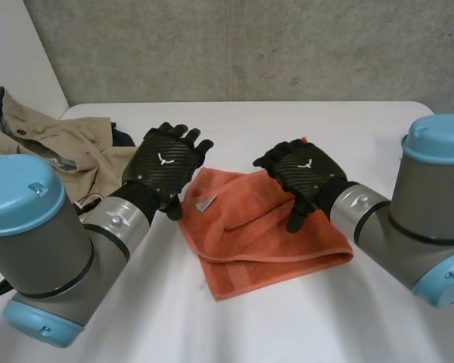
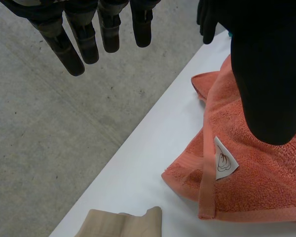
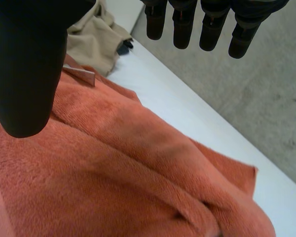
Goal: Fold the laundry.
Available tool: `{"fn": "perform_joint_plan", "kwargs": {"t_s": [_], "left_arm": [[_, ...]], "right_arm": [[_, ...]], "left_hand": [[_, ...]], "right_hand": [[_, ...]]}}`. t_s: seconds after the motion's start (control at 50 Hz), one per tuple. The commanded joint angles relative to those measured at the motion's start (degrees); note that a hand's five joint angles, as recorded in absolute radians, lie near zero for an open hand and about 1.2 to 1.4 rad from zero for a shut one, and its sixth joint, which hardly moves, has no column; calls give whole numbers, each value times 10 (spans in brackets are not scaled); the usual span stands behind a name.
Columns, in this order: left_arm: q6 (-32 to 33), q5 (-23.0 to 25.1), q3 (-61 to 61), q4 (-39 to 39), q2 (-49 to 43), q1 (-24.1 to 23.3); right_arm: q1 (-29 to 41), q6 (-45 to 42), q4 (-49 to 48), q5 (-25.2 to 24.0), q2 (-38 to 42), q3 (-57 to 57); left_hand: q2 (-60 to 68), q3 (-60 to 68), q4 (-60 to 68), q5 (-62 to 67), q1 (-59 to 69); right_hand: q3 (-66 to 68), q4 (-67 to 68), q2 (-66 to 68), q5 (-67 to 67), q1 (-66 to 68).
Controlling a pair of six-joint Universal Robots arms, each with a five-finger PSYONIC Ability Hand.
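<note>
the white table (image 1: 234, 325) carries everything. the orange towel (image 1: 257, 234) lies near its middle, between the two arms. it looks doubled over once, with a rumpled top layer and uneven edges. a beige garment (image 1: 53, 144) sits heaped at the far left corner, not yet folded.

the left hand (image 1: 163, 166) hovers just off the towel's left corner with straight fingers, grasping nothing. the right hand (image 1: 303, 170) hangs over the towel's far right part, fingers loose and thumb pointing down, also empty.

i judge this a pause between folds. the next move calls for each hand to come down and pinch a corner or an edge, so the towel can be squared up and folded again.

a small white tag (image 2: 225, 160) at the towel's hem bears a thin line drawing; i can read no words on it.
</note>
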Motion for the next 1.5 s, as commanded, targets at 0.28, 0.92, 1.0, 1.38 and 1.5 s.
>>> {"fn": "perform_joint_plan", "kwargs": {"t_s": [0.28,0.92,1.0,1.38,1.5], "left_arm": [[49,202,46,-96,-54,111],[189,163,292,-166,-315,42],[183,121,308,-173,-299,29],[-8,51,287,-202,-27,-1],[-7,48,305,-238,-19,-17]], "right_arm": [[-58,30,157,22,-90,-14],[-114,-10,86,14,-83,119],[-131,-13,90,17,-89,124],[-63,192,170,82,-44,87],[0,224,124,126,5,60]], "left_hand": [[131,129,133,118,135],[651,650,654,639,656],[684,683,687,671,689],[684,683,687,671,689],[684,683,687,671,689]], "right_hand": [[13,13,9,2,0],[21,22,17,10,8],[48,49,44,37,35],[42,42,38,31,28],[45,45,41,34,32]]}}
